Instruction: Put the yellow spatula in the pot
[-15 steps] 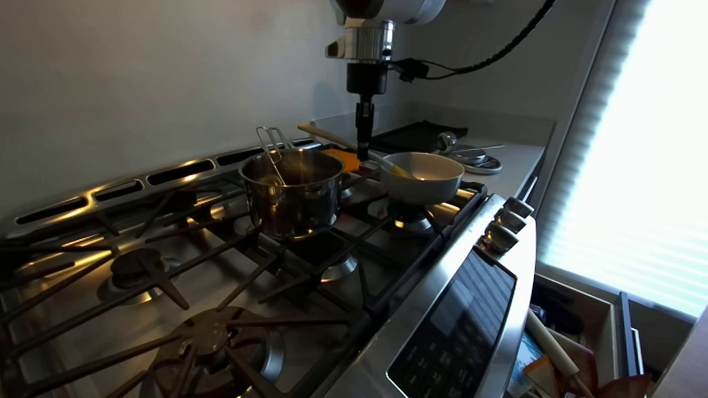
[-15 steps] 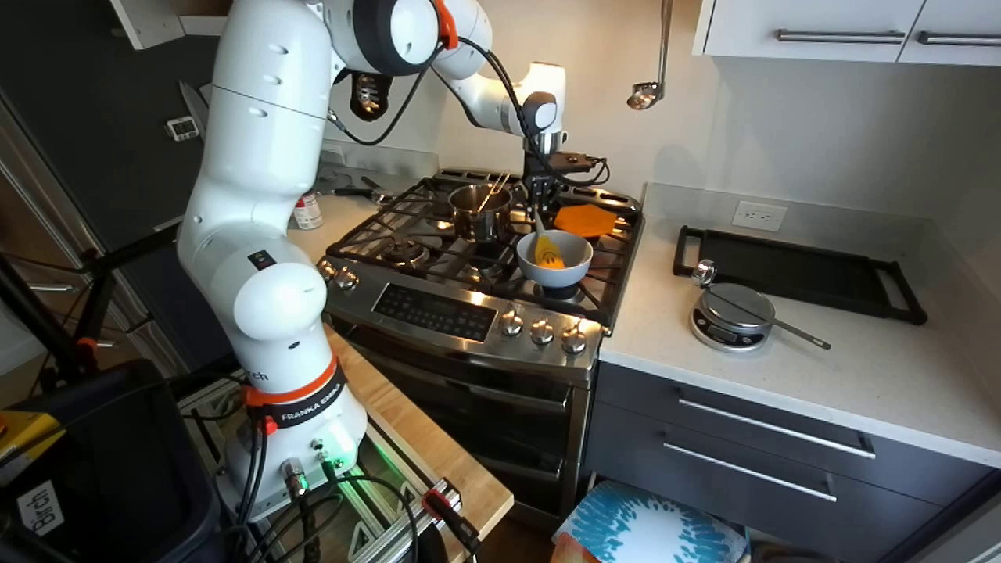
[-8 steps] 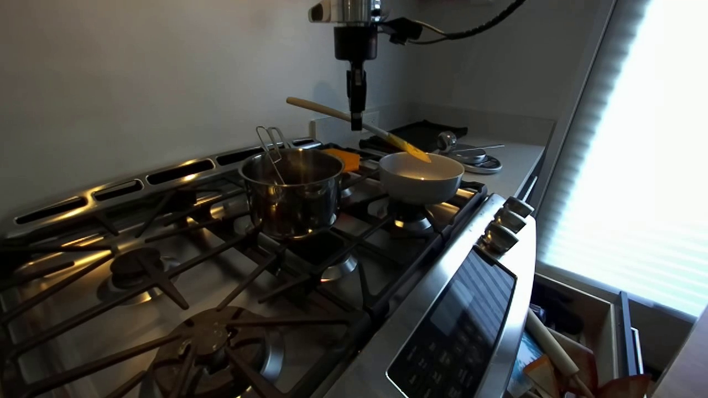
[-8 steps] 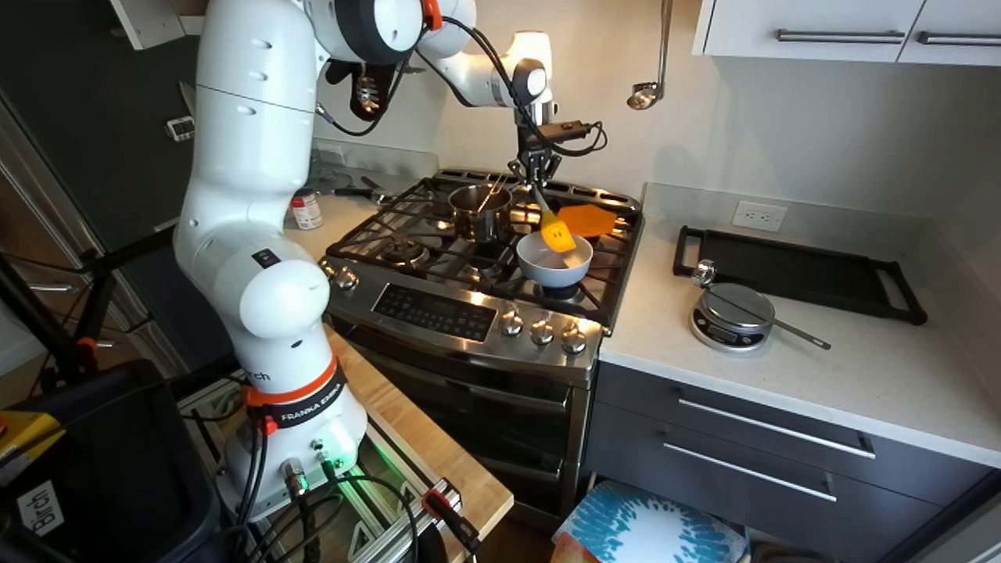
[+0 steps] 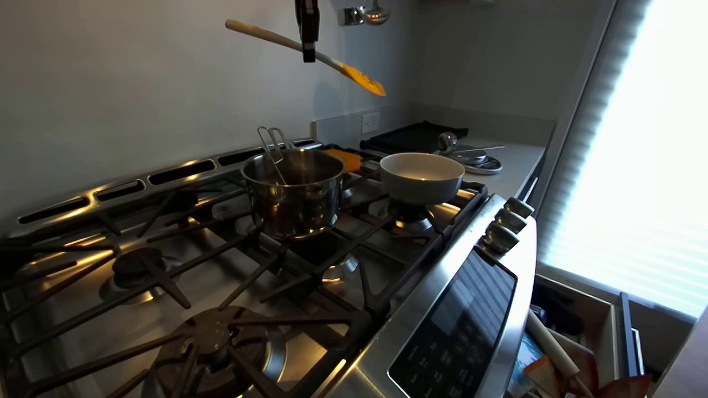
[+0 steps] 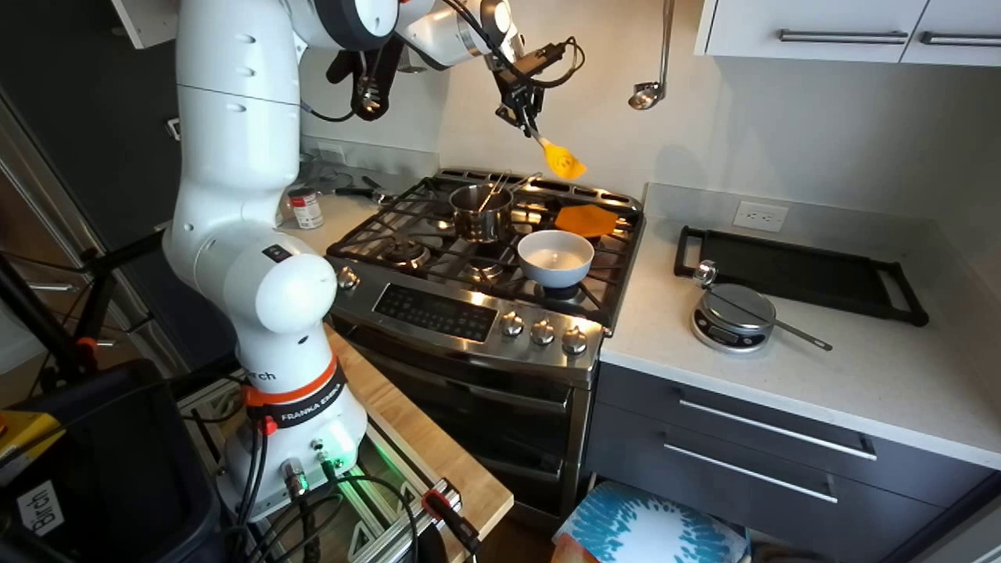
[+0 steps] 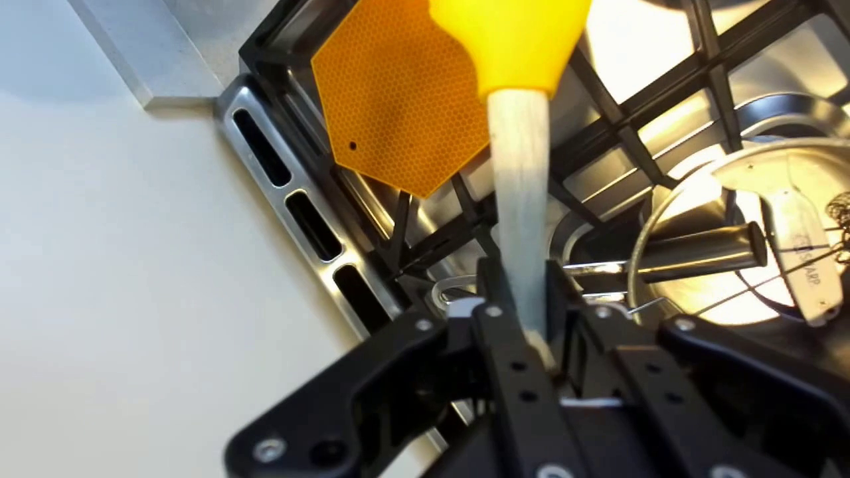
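The yellow spatula (image 5: 362, 82) is held in the air above the back of the stove, tilted with its yellow head lower than its tan handle end. My gripper (image 5: 308, 55) is shut on the pale shaft between handle and head. In the wrist view the shaft runs between the fingers and the yellow head (image 7: 521, 46) points away. The steel pot (image 6: 478, 225) stands on the stove, below the gripper (image 6: 528, 129) and a little to its left in that exterior view. A thin wire-handled utensil (image 5: 272, 152) leans in the pot. The pot's rim shows at the right of the wrist view (image 7: 636, 262).
A pale bowl (image 6: 555, 266) sits on the burner beside the pot. An orange hexagonal mat (image 6: 586, 221) lies on the grates behind it. A ladle (image 6: 646, 95) hangs on the back wall. A black tray (image 6: 798, 270) and a scale (image 6: 731, 332) are on the right counter.
The gripper has lifted the spatula up out of the pale bowl and moved toward the pot's side, and the gripper has tilted. The pot and bowl have not moved.
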